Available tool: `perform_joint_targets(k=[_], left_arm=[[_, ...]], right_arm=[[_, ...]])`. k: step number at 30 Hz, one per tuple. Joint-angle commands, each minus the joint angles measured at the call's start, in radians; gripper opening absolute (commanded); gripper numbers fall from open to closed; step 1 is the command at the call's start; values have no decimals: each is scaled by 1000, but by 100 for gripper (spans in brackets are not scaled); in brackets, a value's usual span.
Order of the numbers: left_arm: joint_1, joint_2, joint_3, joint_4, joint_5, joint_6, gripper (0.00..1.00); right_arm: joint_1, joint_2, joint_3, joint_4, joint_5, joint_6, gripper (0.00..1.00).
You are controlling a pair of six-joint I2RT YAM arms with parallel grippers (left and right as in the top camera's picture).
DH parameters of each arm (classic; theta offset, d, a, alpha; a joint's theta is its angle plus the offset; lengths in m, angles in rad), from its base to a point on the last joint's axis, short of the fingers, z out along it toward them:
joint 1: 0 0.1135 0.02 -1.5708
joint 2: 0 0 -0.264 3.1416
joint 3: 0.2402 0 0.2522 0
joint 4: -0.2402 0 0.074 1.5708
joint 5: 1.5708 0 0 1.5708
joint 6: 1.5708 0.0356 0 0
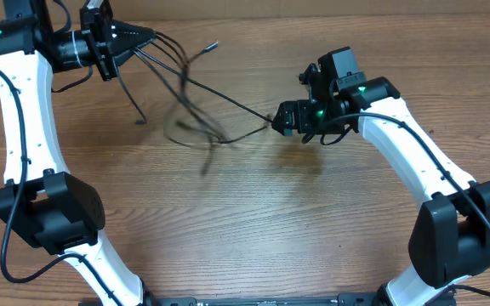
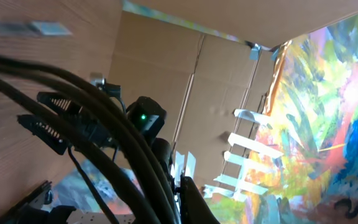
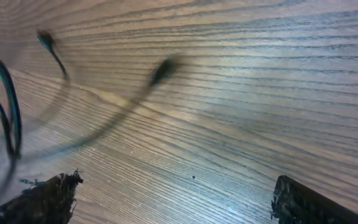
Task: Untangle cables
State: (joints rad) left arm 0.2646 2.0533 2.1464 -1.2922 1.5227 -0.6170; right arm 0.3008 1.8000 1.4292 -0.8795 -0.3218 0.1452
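Several thin black cables (image 1: 196, 109) hang in a loose tangle over the middle of the table, blurred as if swinging. My left gripper (image 1: 145, 37), raised at the back left, is shut on a bunch of these cables (image 2: 114, 143), which run thick and dark between its jaws in the left wrist view. One plug tip (image 1: 213, 45) sticks out to the right of it. My right gripper (image 1: 277, 119) stands open just right of the tangle, by the end of one cable (image 1: 258, 129). In the right wrist view its fingers (image 3: 42, 200) are wide apart over bare wood, and a blurred plug (image 3: 163, 70) lies ahead.
The wooden table (image 1: 296, 221) carries only the cables. The right arm (image 2: 143, 118) shows beyond the held cables in the left wrist view. A cardboard wall (image 2: 210, 81) and a colourful painted panel (image 2: 328, 112) stand behind the table.
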Motion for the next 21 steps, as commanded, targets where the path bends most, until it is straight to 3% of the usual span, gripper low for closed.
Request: perform_joint_targets(k=[1, 12, 21], left_arm=[[21, -47, 16, 7, 60, 19, 4], [43, -47, 16, 7, 59, 21, 4], [42, -52, 16, -12, 37, 143, 4]], right_arm=[[-20, 9, -16, -17, 45, -24, 100], [-34, 9, -16, -45, 101, -23, 100], [-80, 9, -16, -24, 93, 42, 100]])
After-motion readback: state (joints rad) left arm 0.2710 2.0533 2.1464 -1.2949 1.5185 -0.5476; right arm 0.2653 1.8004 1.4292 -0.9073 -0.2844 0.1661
